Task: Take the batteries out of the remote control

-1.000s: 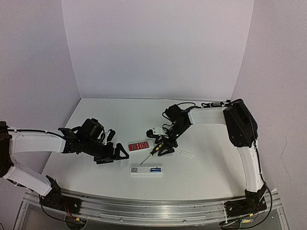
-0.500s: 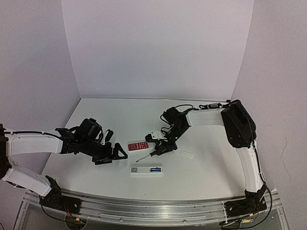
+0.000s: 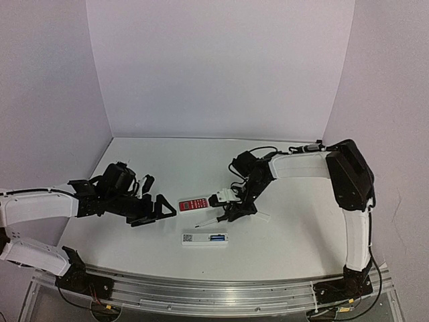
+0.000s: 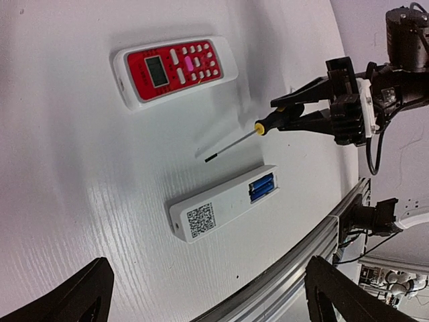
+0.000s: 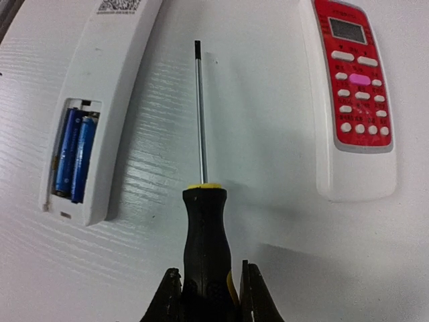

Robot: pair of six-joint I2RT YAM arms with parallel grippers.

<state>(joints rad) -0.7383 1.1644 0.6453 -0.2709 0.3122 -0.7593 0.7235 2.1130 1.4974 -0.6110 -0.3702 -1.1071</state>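
Now we see the right gripper [image 5: 206, 298] clamped on the screwdriver [image 5: 203, 221] handle, its shaft pointing between the red remote [image 5: 355, 94] and the remote control [image 5: 110, 87]. That remote control lies face-down on the tabletop [image 3: 167, 161], its back open, 2 blue batteries [image 5: 74, 154] side by side inside. Our left gripper [image 3: 155, 211] hangs nearby, jaws wide apart.
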